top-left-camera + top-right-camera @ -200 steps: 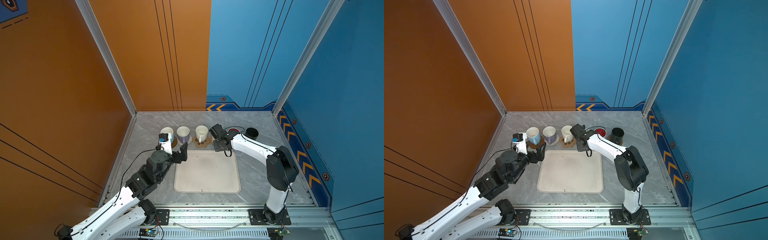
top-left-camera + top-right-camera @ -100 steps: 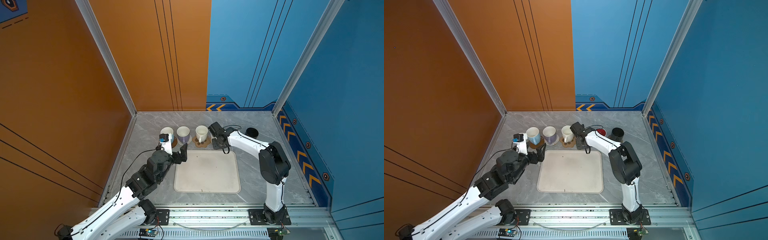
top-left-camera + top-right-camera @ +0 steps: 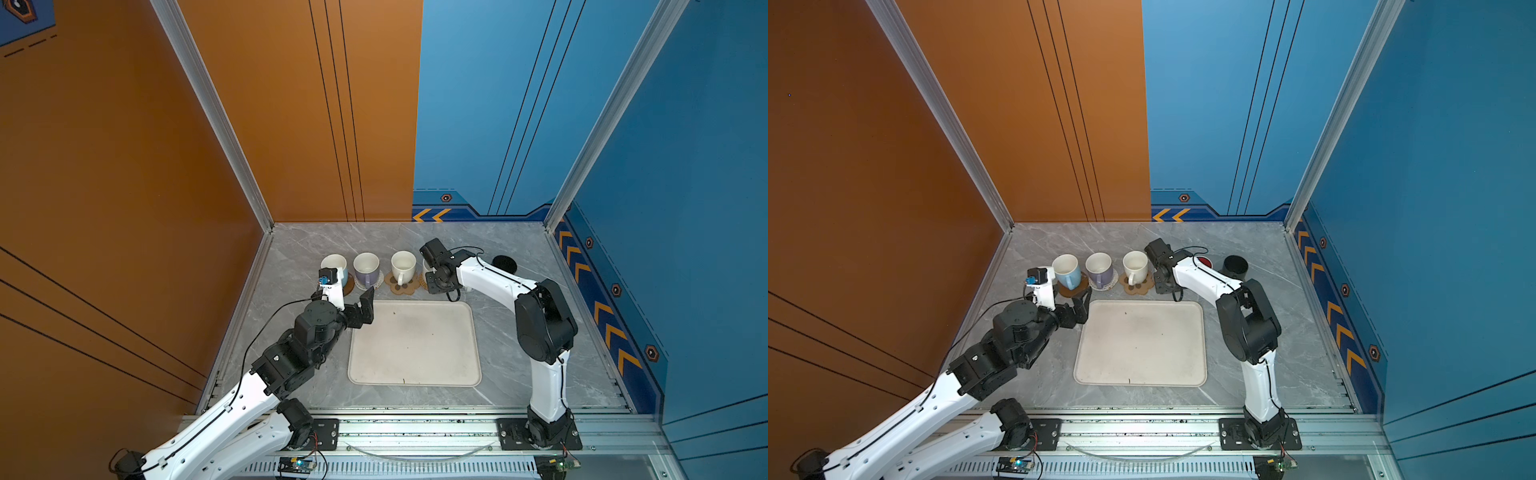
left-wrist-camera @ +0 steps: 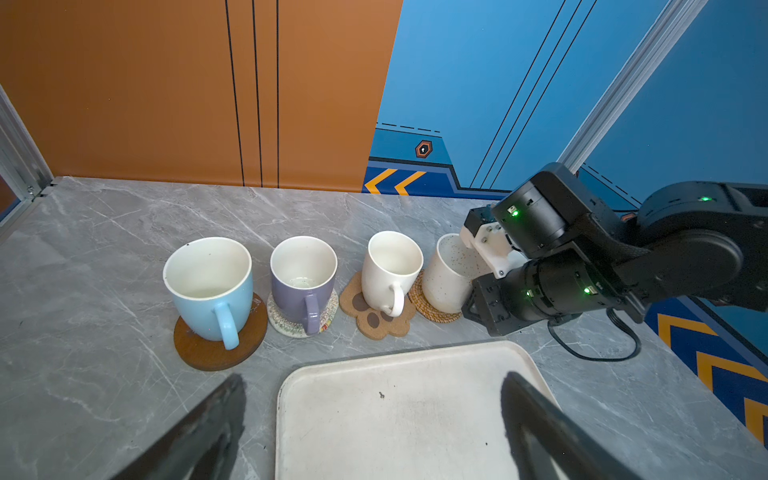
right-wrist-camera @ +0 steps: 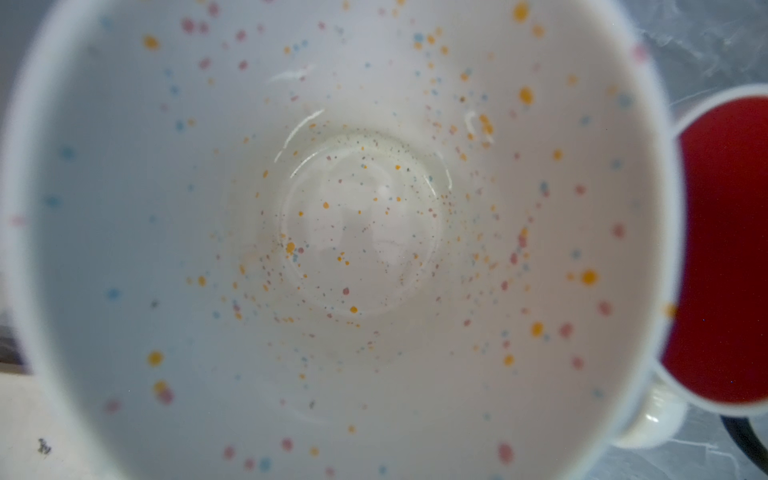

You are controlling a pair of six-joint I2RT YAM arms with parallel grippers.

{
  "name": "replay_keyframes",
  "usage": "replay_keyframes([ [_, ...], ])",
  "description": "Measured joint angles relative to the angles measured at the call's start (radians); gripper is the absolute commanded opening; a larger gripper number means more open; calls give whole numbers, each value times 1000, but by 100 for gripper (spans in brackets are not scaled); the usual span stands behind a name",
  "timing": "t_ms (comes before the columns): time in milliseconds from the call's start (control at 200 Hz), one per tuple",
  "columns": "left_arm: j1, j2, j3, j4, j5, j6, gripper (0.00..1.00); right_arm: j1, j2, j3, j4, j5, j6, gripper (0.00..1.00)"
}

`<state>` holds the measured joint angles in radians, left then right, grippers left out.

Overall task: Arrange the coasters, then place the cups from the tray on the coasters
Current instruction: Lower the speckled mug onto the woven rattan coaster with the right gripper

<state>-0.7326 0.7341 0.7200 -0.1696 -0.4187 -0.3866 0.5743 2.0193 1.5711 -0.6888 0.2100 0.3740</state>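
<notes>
Four cups stand in a row behind the empty cream tray (image 3: 413, 343). The light blue cup (image 4: 210, 286) is on a brown disc coaster (image 4: 216, 353), the lilac cup (image 4: 303, 278) on a white woven coaster (image 4: 286, 326), and a white cup (image 4: 388, 270) on the paw coaster (image 4: 382, 326). A speckled white cup (image 4: 446, 276) rests on the rattan coaster (image 4: 432, 312). My right gripper (image 4: 478, 297) is shut against this cup's side, its fingers hidden. Open and empty, my left gripper (image 4: 374, 415) hovers over the tray's far-left corner.
Right of the row stand a cup with a red inside (image 3: 1204, 262) and a matte black cup (image 3: 1235, 269). A black cable (image 4: 598, 345) hangs in a loop from the right wrist. Orange and blue walls close the back and sides.
The right arm's elbow has swung left toward the middle, and the forearm now covers the red-inside cup in a top view. Its gripper has stayed at the speckled cup. The left arm has not moved.
</notes>
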Motion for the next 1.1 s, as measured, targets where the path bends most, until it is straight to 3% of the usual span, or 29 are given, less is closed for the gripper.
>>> replay_keyframes([
  [1101, 7, 19, 0, -12, 0, 0, 96, -18, 40, 44, 0, -33, -5, 0],
])
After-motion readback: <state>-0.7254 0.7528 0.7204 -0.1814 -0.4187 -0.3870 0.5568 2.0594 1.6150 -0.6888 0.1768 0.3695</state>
